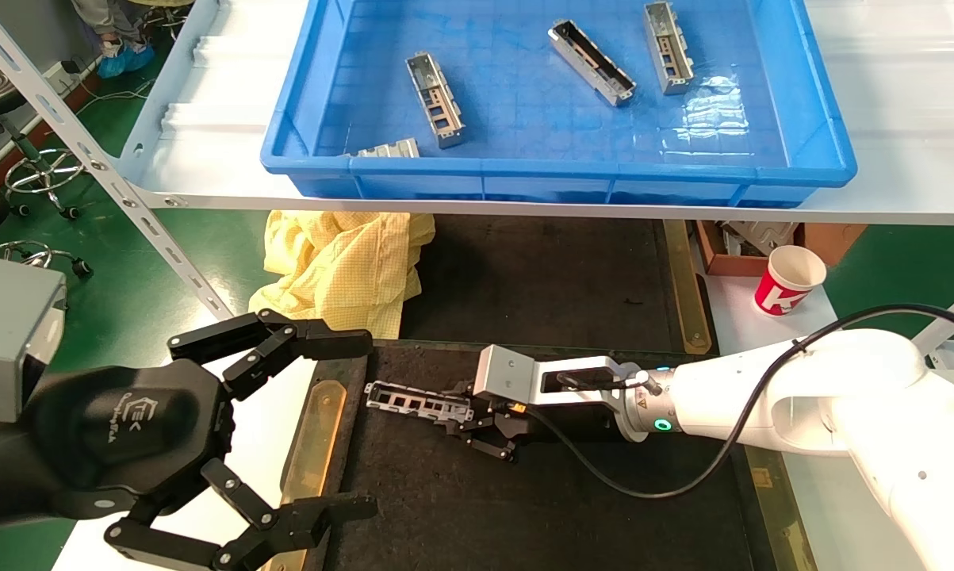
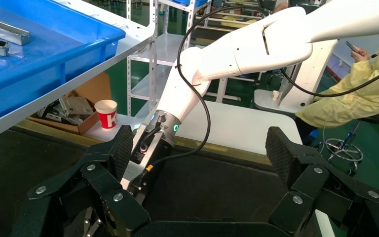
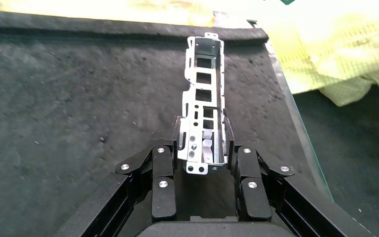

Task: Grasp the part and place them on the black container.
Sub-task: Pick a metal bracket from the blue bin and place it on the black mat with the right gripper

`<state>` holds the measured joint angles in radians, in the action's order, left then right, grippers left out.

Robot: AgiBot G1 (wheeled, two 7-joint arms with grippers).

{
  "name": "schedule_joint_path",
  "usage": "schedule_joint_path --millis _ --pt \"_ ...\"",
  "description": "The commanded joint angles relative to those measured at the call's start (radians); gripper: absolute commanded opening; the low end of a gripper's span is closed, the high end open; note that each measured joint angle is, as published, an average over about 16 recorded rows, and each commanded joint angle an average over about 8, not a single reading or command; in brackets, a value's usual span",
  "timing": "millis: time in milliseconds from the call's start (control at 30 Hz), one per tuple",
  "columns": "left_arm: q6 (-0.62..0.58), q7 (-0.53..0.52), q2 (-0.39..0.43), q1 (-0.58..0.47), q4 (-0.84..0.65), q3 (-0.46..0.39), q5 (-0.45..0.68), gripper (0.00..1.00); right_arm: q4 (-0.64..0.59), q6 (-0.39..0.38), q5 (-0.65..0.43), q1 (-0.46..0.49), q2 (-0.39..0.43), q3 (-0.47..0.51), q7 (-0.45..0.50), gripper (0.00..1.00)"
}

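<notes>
My right gripper [image 1: 467, 418] is shut on a silver channel-shaped part [image 1: 417, 403] and holds it by one end, low over the black container [image 1: 524, 492] near its left brass strip. In the right wrist view the part [image 3: 205, 94] sticks out from between the fingers [image 3: 229, 143] over the rough black container [image 3: 79, 98]; I cannot tell whether it touches it. Several more parts [image 1: 435, 99] lie in the blue bin [image 1: 556, 168] on the shelf. My left gripper [image 1: 358, 426] is open and empty at the tray's front left; its pads [image 2: 124, 145] stand wide apart.
A yellow cloth [image 1: 342, 262] lies behind the tray at the left. A red and white paper cup [image 1: 790, 279] and a cardboard box [image 1: 762, 238] stand at the back right. The white shelf [image 1: 524, 208] overhangs the tray's far side. A seated person [image 2: 355, 94] is beyond the table.
</notes>
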<state>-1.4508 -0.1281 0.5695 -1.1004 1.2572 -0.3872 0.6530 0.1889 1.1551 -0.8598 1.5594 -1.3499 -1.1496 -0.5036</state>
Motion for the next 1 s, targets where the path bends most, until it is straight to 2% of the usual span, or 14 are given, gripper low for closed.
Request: schedule_joint_path --millis 33,500,533,567,767,800,833,1000 --pt "0.0 0.0 0.0 0.0 0.0 0.0 0.0 1.0 0.01 0.002 0.004 -0.003 0.001 0.0 0.0 0.0" --pt "0.0 0.0 0.0 0.0 0.0 0.0 0.0 1.0 0.035 -0.004 0.004 -0.01 -0.003 -0.023 0.003 0.0" --pt "0.0 0.0 0.0 0.0 0.0 0.0 0.0 1.0 0.037 -0.008 0.004 -0.01 -0.003 -0.025 0.004 0.04" --pt "0.0 0.0 0.0 0.0 0.0 0.0 0.0 1.0 0.04 -0.011 0.003 -0.01 -0.004 -0.027 0.005 0.13" --pt "0.0 0.0 0.0 0.0 0.0 0.0 0.0 1.0 0.056 -0.029 0.004 -0.009 -0.005 -0.038 0.013 0.88" --pt "0.0 0.0 0.0 0.0 0.0 0.0 0.0 1.0 0.057 -0.031 0.006 -0.009 -0.004 -0.039 0.016 0.97" --pt "0.0 0.0 0.0 0.0 0.0 0.0 0.0 1.0 0.058 -0.032 0.009 -0.009 -0.004 -0.04 0.018 1.0" --pt "0.0 0.0 0.0 0.0 0.0 0.0 0.0 1.0 0.06 -0.032 0.021 -0.009 -0.003 -0.042 0.026 1.0"
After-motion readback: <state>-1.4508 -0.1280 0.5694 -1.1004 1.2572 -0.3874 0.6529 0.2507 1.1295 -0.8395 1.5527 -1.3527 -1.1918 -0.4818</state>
